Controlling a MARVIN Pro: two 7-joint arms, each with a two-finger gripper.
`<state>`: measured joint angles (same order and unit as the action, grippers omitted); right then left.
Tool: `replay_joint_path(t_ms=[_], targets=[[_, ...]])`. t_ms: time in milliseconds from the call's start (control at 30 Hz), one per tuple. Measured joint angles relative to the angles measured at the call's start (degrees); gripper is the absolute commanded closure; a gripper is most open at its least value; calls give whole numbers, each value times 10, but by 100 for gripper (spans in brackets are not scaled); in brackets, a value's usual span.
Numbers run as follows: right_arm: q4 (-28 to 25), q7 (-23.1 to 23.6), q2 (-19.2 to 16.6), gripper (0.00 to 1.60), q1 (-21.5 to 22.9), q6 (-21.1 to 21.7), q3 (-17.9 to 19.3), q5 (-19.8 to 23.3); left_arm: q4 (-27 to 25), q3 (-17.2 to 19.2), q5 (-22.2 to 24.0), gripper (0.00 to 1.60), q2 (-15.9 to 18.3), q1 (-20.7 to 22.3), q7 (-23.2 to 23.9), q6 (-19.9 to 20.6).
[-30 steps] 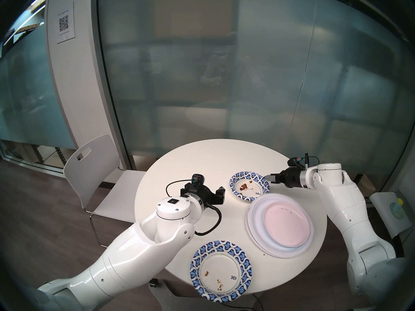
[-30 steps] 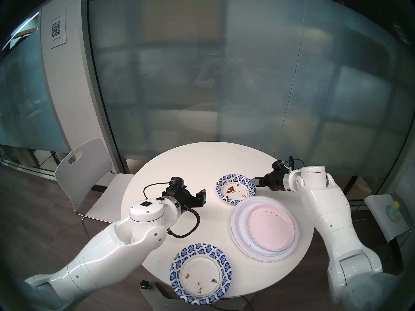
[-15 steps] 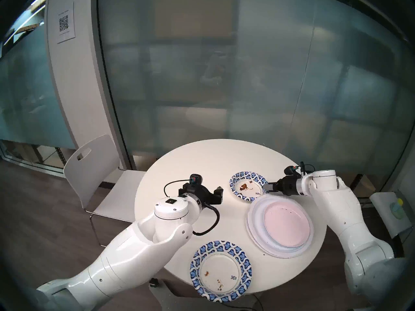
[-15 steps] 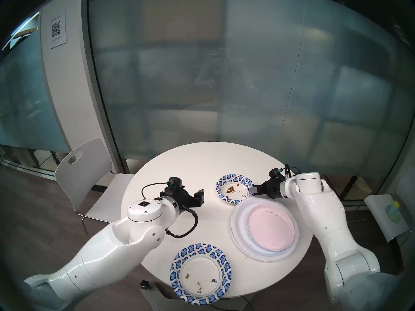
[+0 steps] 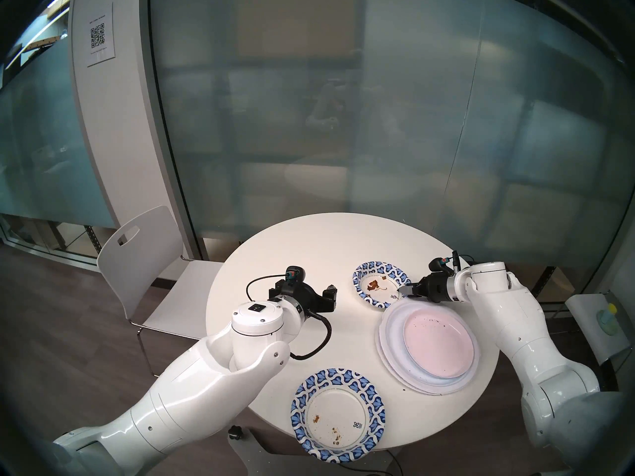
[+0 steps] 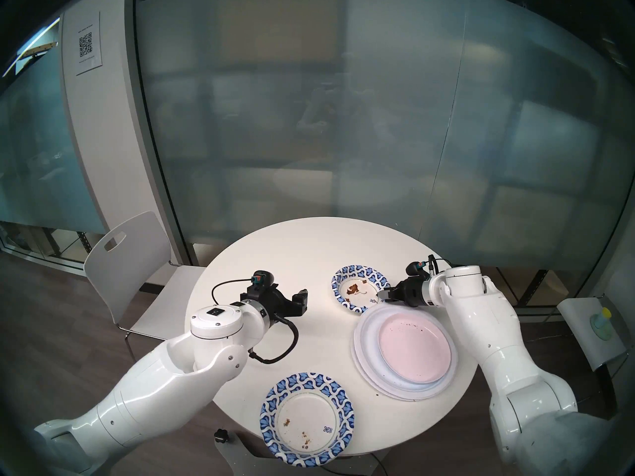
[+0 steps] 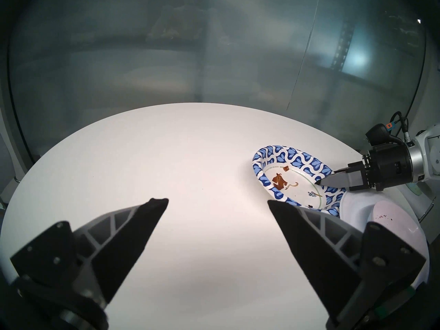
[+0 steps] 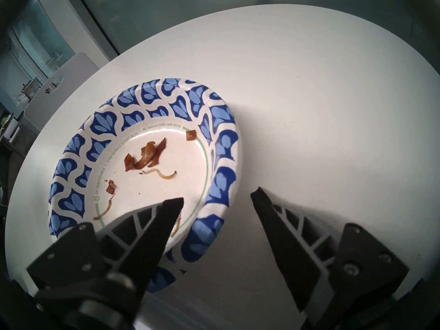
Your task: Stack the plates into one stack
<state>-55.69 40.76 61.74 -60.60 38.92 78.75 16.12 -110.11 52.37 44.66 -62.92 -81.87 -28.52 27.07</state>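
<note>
Soft even light, fisheye vignette, slight blur.

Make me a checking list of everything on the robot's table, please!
Surface: round white table, mostly bare.
Job's things: stack of white plates with a pink plate on top; small patterned bowl with brown food scraps beside it, its rim overlapped by the stack's edge; bigger patterned plate with crumbs, alone at the near edge.
Clutter: nothing seen.
Pincers: left pincer open, over bare table; right pincer open, straddling the bowl's rim, one finger inside and one outside.
Cables: black cable looping off the left wrist.
Surroundings: white chair, frosted glass wall, QR-code sheet.
</note>
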Motion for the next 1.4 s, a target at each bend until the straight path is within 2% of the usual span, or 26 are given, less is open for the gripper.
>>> replay_joint_path(t_ms=[67,100,200,233,433,533,667,767,800,833,1400], targets=[[8,-1,5,45,10,-2,-4,-6,0,2,1,0,3,-1,0,-1],[10,-1,6,57,12,-2,-5,-7,0,3,2,0,3,-1,0,-1],[15,-1,10,61,19,-3,-8,-11,0,4,3,0,5,-3,0,-2],[17,-1,12,81,22,-3,-9,-13,0,5,3,0,6,-3,0,-2],[18,2,17,83,33,-4,-12,-18,-1,6,6,0,9,-5,0,-5],[19,4,19,93,38,-4,-12,-19,-1,7,7,0,10,-6,1,-6],[21,6,20,97,41,-4,-12,-19,-1,8,8,0,11,-7,1,-8],[25,6,22,146,44,-4,-12,-20,-2,10,10,0,11,-7,1,-9],[27,6,22,148,45,-4,-12,-20,-3,11,10,0,12,-8,1,-9],[28,6,23,160,46,-4,-12,-20,-3,11,11,0,12,-8,1,-9],[81,-26,48,160,73,-11,11,-15,-7,17,15,0,17,-10,0,-11]])
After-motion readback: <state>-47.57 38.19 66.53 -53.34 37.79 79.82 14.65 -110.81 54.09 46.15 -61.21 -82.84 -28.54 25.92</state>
